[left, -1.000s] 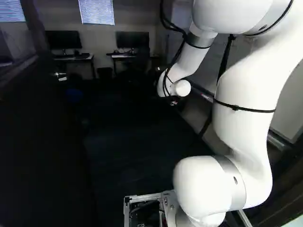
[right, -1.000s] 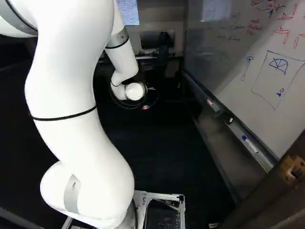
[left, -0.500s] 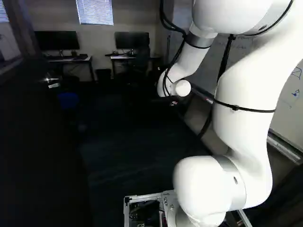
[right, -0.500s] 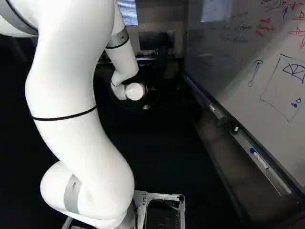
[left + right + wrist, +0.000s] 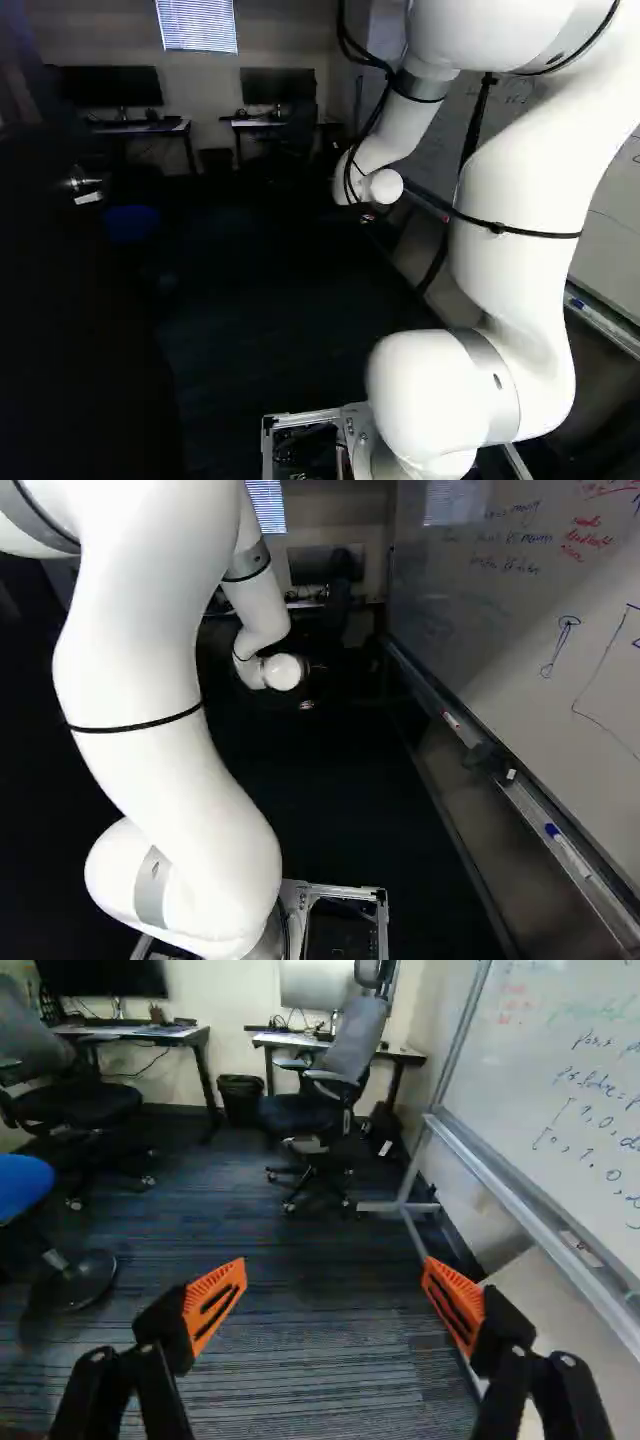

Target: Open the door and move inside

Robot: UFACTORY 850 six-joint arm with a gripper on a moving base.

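Pincer (image 5: pixel 334 1268) stands wide, holding nothing; I'd roll gently ahead, clear of the door (image 5: pixel 75 320) left of it and whiteboard (image 5: pixel 520 1080) right.

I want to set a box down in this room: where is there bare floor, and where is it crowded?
Most room is on the carpet ahead of the open gripper, bordered by the blue stool, the rolling chair and the whiteboard stand. It is crowded along the far wall: two desks, a second chair and a bin.
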